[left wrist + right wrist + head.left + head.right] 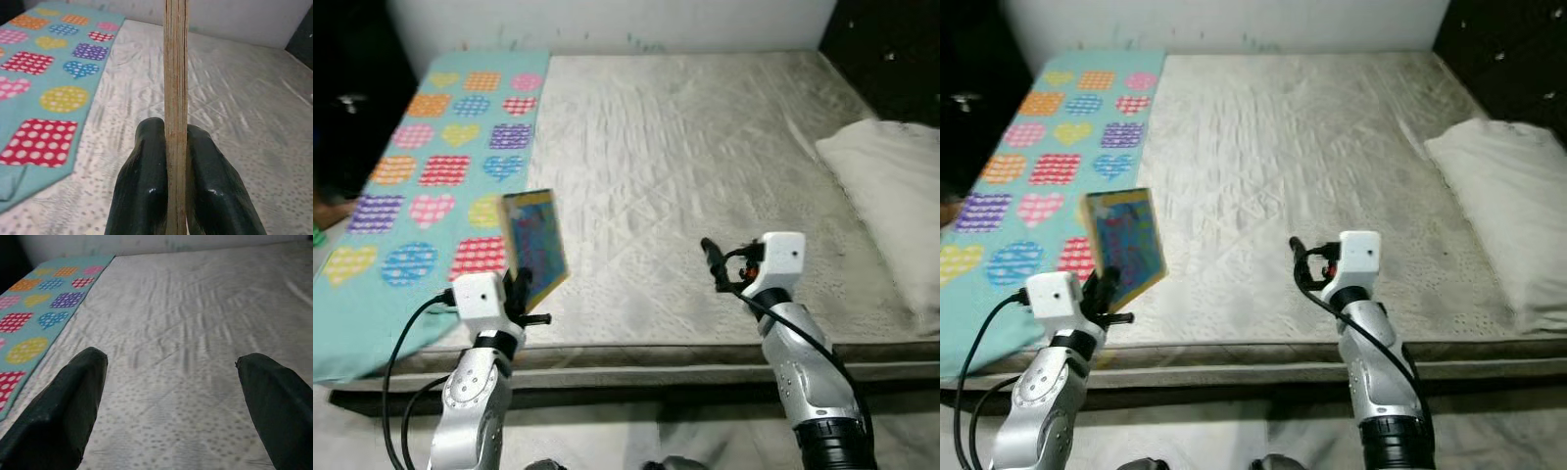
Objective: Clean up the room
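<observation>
Left gripper clamps a book above the blanket's edge; right gripper spread over bare mattress

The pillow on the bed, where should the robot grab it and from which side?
Probably the pillow's near left corner, coming in from the robot's left, over bare mattress. The pillow lies flat and puffy along the bed's right edge, so the thin corner suits two fingers better than the fat middle. The right gripper is open and on that side; the left gripper holds a book.

bed | on it: patterned blanket left, white pillow right
</observation>
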Tool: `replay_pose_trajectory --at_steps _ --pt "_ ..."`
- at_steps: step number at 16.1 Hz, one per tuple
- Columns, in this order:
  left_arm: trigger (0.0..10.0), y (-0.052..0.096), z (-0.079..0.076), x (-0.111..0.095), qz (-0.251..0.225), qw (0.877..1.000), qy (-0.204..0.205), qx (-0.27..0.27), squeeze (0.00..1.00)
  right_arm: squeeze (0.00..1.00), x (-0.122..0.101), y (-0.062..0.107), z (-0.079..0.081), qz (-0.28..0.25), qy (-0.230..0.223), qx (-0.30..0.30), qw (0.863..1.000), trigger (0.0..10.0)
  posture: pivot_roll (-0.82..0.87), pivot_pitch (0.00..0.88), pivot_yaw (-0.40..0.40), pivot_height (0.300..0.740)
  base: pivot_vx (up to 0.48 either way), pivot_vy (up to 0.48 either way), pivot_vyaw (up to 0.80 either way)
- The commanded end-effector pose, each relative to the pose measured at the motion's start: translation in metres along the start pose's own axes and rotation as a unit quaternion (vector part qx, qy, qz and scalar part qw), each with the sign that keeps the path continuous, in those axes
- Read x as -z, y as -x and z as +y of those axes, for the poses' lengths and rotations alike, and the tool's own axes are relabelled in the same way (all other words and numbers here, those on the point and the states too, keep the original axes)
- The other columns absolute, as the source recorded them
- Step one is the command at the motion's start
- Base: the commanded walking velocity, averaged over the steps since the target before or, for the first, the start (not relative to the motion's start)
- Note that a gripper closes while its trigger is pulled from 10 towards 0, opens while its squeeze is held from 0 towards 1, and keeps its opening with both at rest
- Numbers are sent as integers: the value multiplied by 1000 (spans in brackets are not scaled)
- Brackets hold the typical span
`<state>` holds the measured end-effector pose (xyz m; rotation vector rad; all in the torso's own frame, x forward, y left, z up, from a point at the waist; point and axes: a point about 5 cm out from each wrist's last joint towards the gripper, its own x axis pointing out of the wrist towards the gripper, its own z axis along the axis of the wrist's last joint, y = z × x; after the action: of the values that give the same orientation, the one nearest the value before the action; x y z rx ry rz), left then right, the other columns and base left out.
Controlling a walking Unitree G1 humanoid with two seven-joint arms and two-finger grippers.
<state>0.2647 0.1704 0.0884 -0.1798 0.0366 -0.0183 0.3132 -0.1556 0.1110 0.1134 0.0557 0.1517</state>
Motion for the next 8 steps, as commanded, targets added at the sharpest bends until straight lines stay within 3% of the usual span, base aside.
replay_pose_trajectory --at_steps 1,5,8 --pt "10000 1 9 -8 -21 1000 -11 -14 0 0 -1 -1 3 -5 1 0 1000 10000 -116 116 -13 740 0 0 0" --pt "10000 7 17 -6 -19 999 -16 -30 0 0 4 6 -11 0 20 17 1000 10000 -115 112 -15 740 0 0 0" --pt "10000 6 15 -6 -18 999 -18 -23 0 0 5 4 -10 3 16 17 1000 10000 -117 109 -16 740 0 0 -181"
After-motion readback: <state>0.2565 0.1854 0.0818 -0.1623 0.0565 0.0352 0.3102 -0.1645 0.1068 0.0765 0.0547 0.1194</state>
